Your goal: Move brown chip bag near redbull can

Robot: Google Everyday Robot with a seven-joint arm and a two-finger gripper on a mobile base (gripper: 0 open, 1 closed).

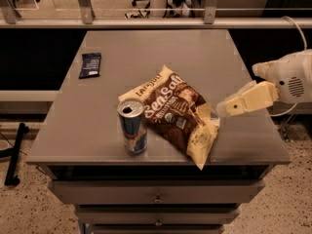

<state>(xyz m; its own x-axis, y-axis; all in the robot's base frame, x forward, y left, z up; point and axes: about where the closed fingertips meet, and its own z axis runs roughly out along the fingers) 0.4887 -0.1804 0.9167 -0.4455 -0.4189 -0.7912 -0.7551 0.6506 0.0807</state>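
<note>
A crinkly brown chip bag with cream-yellow edges and white lettering [173, 113] lies flat and slantwise on the grey rectangular counter [146, 48], towards its front. One cream end points back and left, and the other cream corner reaches the counter's front edge. A slim blue-and-silver redbull can with an opened silver top [132, 126] stands upright just beside the bag's left side, close to the front edge; whether the two touch cannot be told. The cream-coloured tool [220, 111] comes in from the right on a white rounded arm [292, 77]. It hangs low over the counter with its tip at the bag's right edge. It is spread wide open; whether it touches the bag cannot be told. A small flat dark blue packet [90, 65] lies well apart from the others, near the counter's left edge towards the back. Grey drawers with small knobs [158, 198] sit beneath the counter's top.
</note>
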